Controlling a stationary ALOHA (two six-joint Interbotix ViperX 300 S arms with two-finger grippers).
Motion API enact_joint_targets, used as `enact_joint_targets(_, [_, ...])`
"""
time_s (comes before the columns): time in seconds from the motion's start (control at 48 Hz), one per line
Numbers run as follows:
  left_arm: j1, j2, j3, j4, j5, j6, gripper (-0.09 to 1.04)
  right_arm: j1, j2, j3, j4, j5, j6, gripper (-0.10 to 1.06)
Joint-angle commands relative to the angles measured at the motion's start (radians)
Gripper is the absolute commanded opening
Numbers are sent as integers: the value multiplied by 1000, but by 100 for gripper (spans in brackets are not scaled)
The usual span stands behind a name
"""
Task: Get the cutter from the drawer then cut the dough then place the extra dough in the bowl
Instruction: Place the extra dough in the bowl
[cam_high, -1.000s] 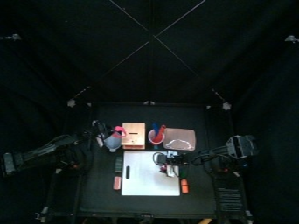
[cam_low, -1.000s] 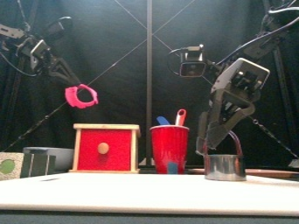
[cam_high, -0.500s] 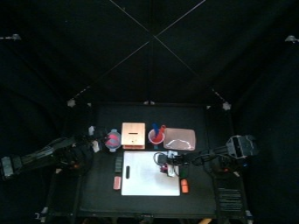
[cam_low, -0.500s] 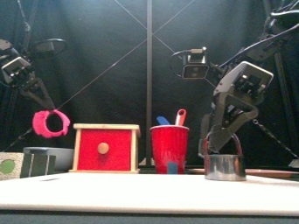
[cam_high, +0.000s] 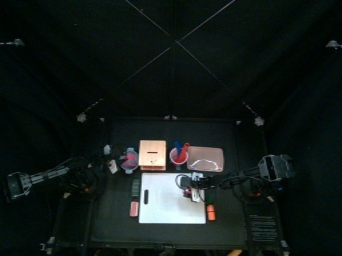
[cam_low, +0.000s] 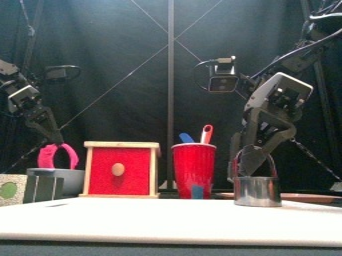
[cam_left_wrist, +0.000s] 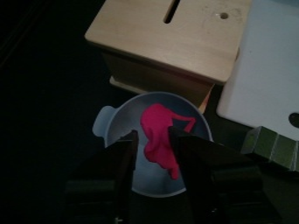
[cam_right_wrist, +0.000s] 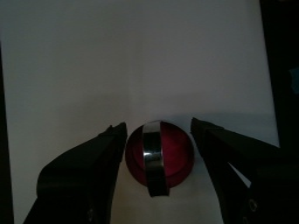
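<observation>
One step remains: finish opening your left jaws, releasing the pink dough ring (cam_left_wrist: 158, 131) into the blue-grey bowl (cam_left_wrist: 122, 118); the right jaws are spread around the cutter (cam_low: 257, 192).

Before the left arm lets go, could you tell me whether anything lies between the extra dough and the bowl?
Nothing visible does: the dough hangs from the left gripper directly over the bowl, whose inside shows bare beneath it.
</observation>
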Motion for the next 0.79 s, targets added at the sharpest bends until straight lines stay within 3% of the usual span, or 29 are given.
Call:
enact_joint_targets(0.021, [20,3,-11,-38,-17,-2,93,-5,-18,-12,2,-6,0,93])
enact_joint_targets(0.312, [31,3,23,-319,-86,-18,94,-3,-18,-14,3,-2,0,93])
enact_joint_targets(0.792, [40,-2,34,-350,-118,-18,94,-3,-18,-17,6,2,2,93])
